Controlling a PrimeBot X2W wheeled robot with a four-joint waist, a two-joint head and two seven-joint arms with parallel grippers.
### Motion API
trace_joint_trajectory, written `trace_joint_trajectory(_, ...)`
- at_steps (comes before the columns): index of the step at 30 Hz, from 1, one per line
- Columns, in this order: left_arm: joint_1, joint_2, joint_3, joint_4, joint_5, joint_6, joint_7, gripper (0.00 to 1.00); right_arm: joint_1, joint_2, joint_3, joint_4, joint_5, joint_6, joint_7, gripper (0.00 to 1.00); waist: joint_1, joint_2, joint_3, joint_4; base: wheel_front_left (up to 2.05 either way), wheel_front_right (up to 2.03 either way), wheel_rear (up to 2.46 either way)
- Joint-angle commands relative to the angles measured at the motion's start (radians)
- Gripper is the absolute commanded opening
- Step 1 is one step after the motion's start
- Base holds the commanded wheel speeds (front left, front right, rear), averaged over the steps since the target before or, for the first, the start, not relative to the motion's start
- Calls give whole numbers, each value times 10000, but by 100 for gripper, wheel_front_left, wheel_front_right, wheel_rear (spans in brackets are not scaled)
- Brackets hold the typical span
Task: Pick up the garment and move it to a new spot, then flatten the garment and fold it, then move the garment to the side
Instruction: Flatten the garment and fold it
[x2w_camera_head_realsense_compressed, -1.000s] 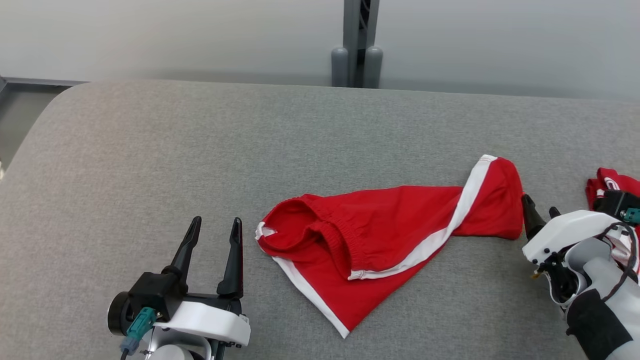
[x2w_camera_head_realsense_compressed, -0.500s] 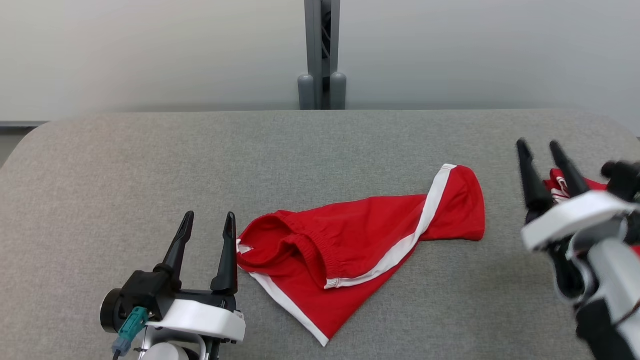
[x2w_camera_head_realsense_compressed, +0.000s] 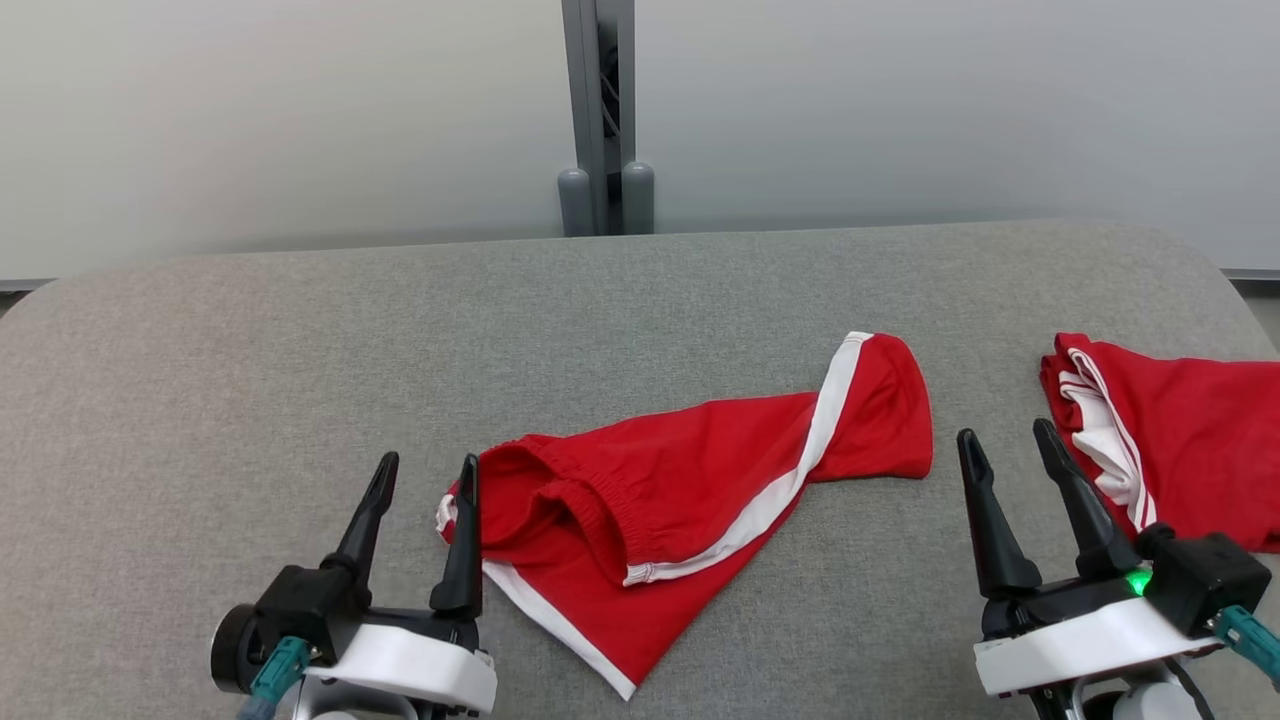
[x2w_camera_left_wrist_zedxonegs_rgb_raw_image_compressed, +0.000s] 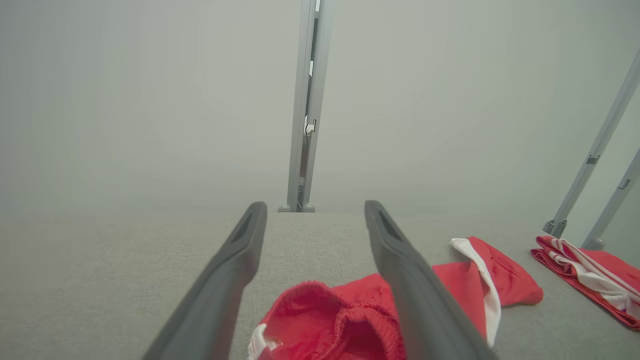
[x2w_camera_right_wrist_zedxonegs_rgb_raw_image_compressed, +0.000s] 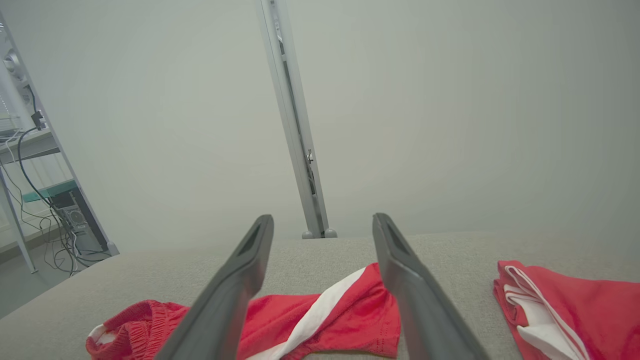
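At the middle of the grey padded table (x2w_camera_head_realsense_compressed: 250, 330) you have the red shorts (x2w_camera_head_realsense_compressed: 700, 470), lying crumpled. Their long axis runs from 8 o'clock to 2 o'clock in the head view, with 12 pointing straight away from the robot. The elastic waistband (x2w_camera_head_realsense_compressed: 560, 490) gapes open at the 8 o'clock end. A white side stripe (x2w_camera_head_realsense_compressed: 800, 470) crosses the cloth toward the leg at the 2 o'clock end, and a white-edged hem corner points to 6 o'clock.

Your left gripper (x2w_camera_head_realsense_compressed: 430, 460) sits at 9 o'clock of the shorts, jaws spread wide and holding nothing. Its right finger (x2w_camera_head_realsense_compressed: 462, 540) overlaps the waistband edge in the head view, but you cannot tell whether it touches the cloth. In the left wrist view the waistband shows low between the two fingers.

Your right gripper (x2w_camera_head_realsense_compressed: 1003, 430) stands at 3 o'clock of the shorts, jaws likewise wide and empty, clear of the leg end. At 3 o'clock of that gripper, just beside it, lies a second red garment (x2w_camera_head_realsense_compressed: 1190, 440), folded, with white trim. At 12 o'clock, behind the table's far edge, a grey post (x2w_camera_head_realsense_compressed: 597, 100) rises against a pale wall.
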Motion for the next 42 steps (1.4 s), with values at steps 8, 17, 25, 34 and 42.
trace_joint_trajectory(8,10,31,-448,683,100,-321,-27,100,14,127,-158,-202,-228,6,-12,100,0,-1,38,-154,0,0,0)
trace_joint_trajectory(17,-1190,43,-2673,3364,309,-1734,-30,100,-262,166,-421,-110,-333,6,-13,100,0,-1,529,-483,0,0,0)
trace_joint_trajectory(25,-2138,40,-3192,4873,-253,-1752,-28,100,-514,243,-451,-96,-333,6,-13,100,0,-1,989,-877,0,0,0)
trace_joint_trajectory(34,-2826,54,-4157,5523,-1387,-1757,-30,0,-637,319,-495,-59,-258,6,-13,100,0,-1,1195,-1149,0,0,0)
trace_joint_trajectory(42,-3383,354,-2766,3903,-2152,-1755,-28,0,-721,366,-445,16,-233,6,-13,100,0,-1,1360,-1368,0,0,0)
